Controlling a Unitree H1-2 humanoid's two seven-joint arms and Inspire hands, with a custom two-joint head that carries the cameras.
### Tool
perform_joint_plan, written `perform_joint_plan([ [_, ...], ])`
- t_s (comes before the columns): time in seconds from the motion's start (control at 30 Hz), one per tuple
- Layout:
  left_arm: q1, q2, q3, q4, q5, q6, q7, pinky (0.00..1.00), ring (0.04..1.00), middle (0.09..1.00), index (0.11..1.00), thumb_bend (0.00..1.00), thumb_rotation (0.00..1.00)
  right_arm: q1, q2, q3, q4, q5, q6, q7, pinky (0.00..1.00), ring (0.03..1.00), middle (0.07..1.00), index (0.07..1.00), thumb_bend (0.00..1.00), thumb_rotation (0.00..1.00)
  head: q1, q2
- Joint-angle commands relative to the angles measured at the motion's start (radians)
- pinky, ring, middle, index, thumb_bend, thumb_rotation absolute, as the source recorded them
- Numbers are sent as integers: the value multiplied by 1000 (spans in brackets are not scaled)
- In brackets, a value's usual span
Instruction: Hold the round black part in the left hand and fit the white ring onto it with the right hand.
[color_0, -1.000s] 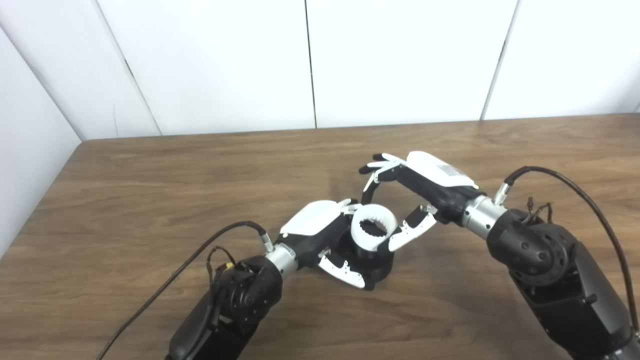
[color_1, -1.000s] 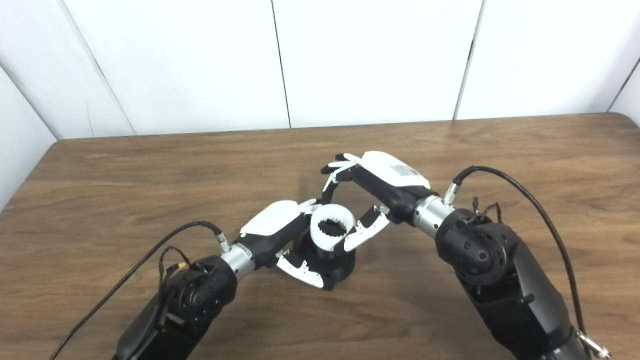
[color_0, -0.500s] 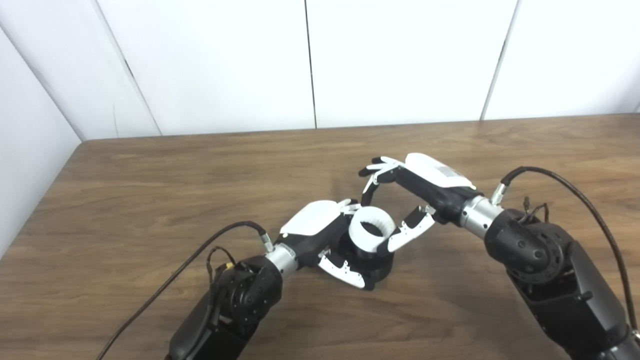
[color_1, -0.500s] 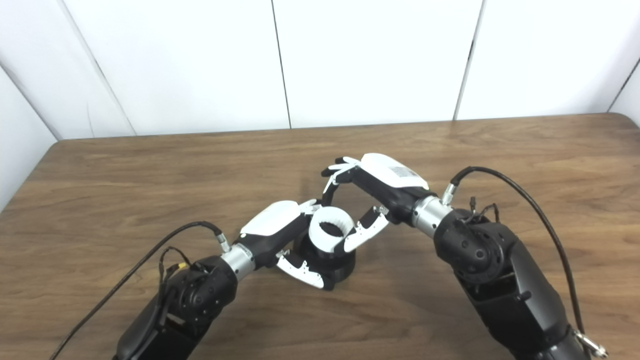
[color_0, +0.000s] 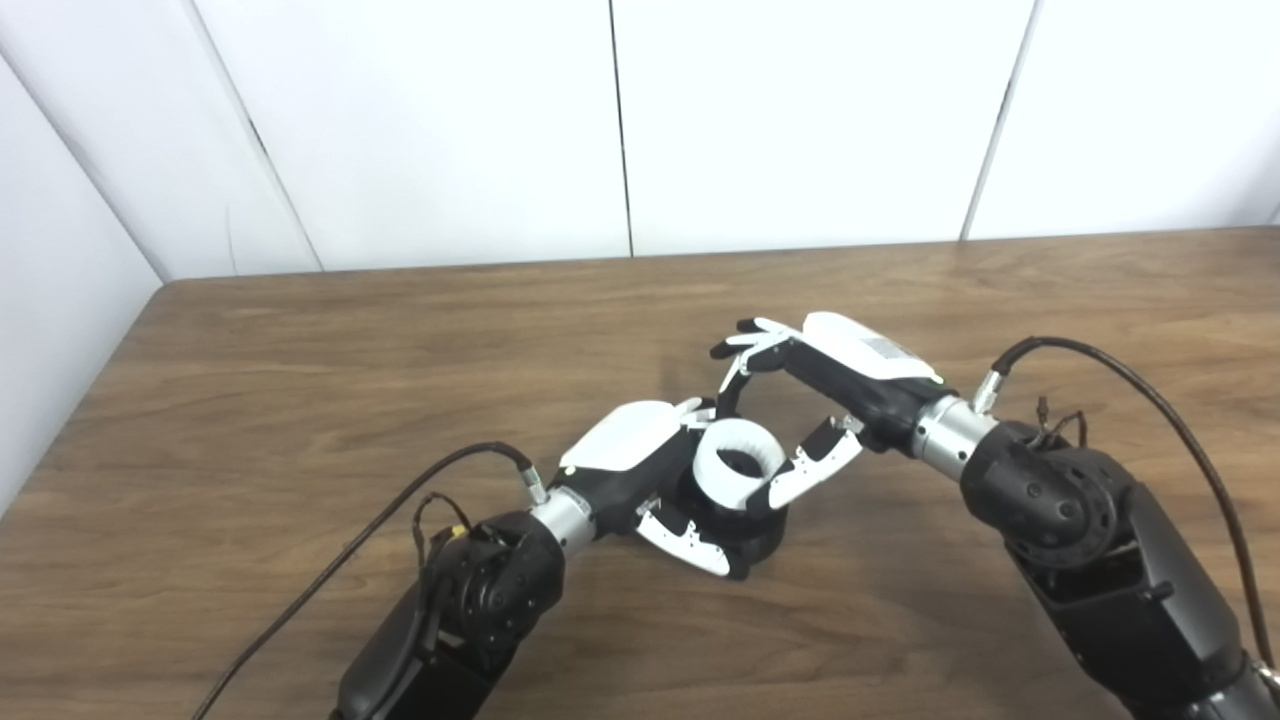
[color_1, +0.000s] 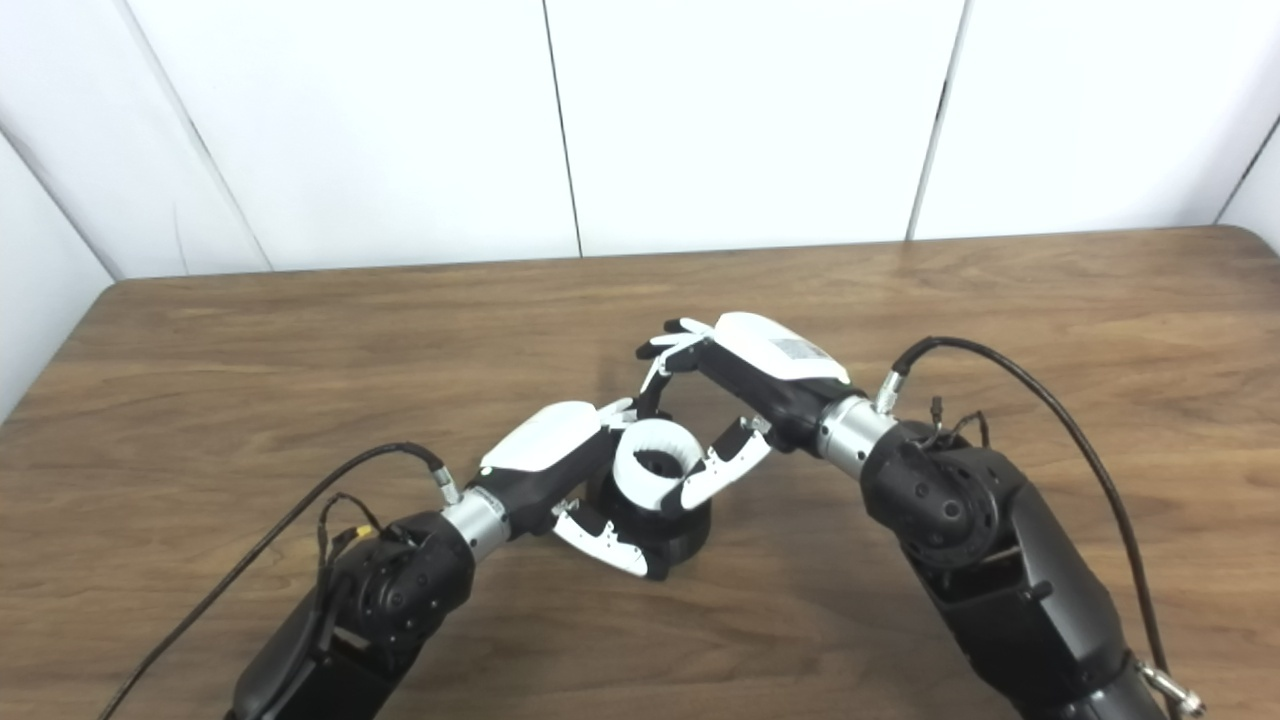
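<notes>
The round black part (color_0: 748, 526) stands on the wooden table (color_0: 300, 400) near its middle. My left hand (color_0: 640, 470) is shut around its left side, thumb across the front. The white ring (color_0: 738, 466) sits tilted on top of the black part; it also shows in the right eye view (color_1: 655, 474). My right hand (color_0: 800, 400) is shut on the ring, thumb on its right edge and fingers curled down at its far side. The lower rim of the ring is hidden by the black part and the hands.
White wall panels (color_0: 620, 130) stand behind the table's far edge. Black cables (color_0: 330, 570) run from both wrists over the tabletop.
My right hand has moved a little left and down with the white ring, tilting and lowering it onto the black part. My left hand has not moved.
</notes>
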Motion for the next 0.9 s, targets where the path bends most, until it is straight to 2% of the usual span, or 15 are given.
perform_joint_plan([
  [0.0,-1,12,-10,17,0,18,-46,901,992,942,711,904,336,-38,10,-4,-22,4,-28,-20,891,980,880,584,877,253,2,3],
  [0.33,-6,10,-5,11,-11,17,-44,890,991,941,704,904,326,-34,14,0,-39,0,-8,-4,908,982,881,580,880,229,4,7],
  [0.87,-10,14,-5,-6,3,24,-49,880,981,938,716,899,345,-20,-2,-4,-19,14,-30,-8,893,977,878,588,892,279,5,13],
])
